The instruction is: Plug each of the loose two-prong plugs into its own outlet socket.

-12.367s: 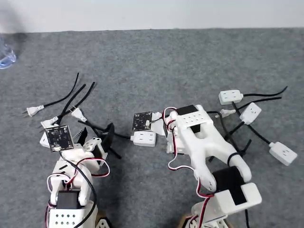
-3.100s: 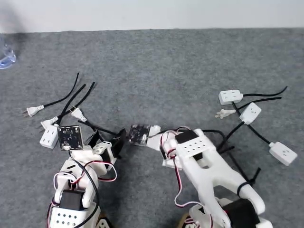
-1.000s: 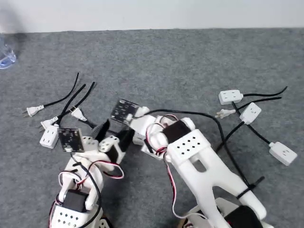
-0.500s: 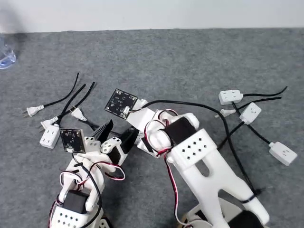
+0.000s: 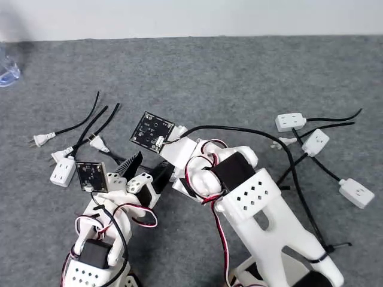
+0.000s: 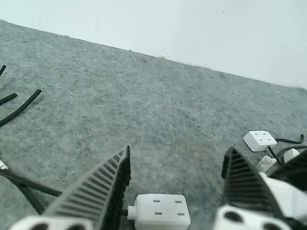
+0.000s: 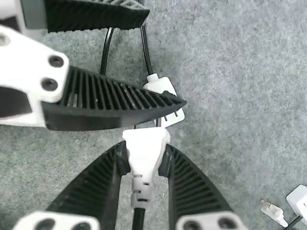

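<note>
Right wrist view | our right tool point(image 7: 144, 147) grips a plug point(image 7: 144, 162) aimed at the socket point(image 7: 163, 87) | left tool point(image 6: 178, 153) open in the air near it, we judge to steady it.

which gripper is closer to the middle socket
Right. The left gripper is open, with both fingers held higher than the socket. The right gripper, shut on a plug, is held high above it.
</note>
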{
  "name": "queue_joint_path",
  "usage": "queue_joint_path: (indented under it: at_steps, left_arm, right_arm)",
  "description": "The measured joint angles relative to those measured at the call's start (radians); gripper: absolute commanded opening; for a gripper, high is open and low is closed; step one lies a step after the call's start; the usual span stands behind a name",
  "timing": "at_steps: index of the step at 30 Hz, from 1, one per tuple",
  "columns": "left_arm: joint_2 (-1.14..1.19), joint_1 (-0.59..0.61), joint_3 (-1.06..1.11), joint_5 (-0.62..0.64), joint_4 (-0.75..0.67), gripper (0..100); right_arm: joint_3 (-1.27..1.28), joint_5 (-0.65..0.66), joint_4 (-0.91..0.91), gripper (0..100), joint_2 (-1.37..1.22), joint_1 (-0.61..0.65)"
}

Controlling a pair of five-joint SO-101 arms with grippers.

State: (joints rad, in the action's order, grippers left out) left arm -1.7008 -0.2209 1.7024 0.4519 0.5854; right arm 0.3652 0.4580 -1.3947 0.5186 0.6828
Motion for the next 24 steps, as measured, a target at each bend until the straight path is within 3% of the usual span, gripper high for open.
queue_joint_path:
  at_steps: [24]
  left_arm:
    - [-0.002, 0.002, -0.005, 0.000, 0.005, 29]
  right_arm:
    - [0.002, 0.000, 0.060, 0.9, 0.000, 0.005]
